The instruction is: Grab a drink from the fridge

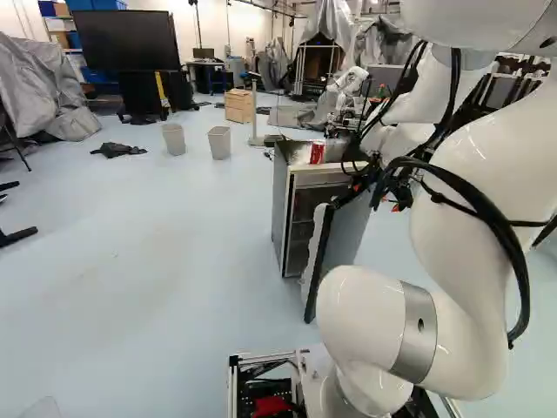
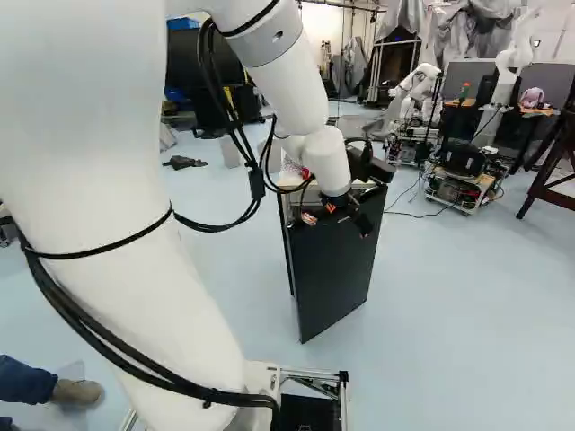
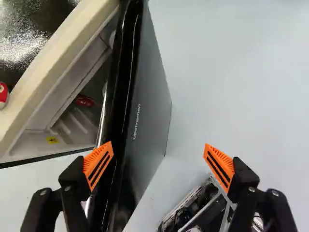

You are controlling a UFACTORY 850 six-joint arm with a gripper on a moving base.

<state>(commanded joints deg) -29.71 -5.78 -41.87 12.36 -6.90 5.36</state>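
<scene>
Pincer (image 3: 158, 146) spread wide, one finger by the ajar fridge door (image 3: 150, 121); a bump on its outer face could swing it shut, blocking the way in.

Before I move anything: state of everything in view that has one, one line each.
Gripper: open, one finger at the door's edge
Fridge door: partly open
Fridge: upright
Red-and-white can: upright on the fridge top
Red item inside: in the fridge, too dim to tell more
Two bins: upright
Large screen: dark
</scene>
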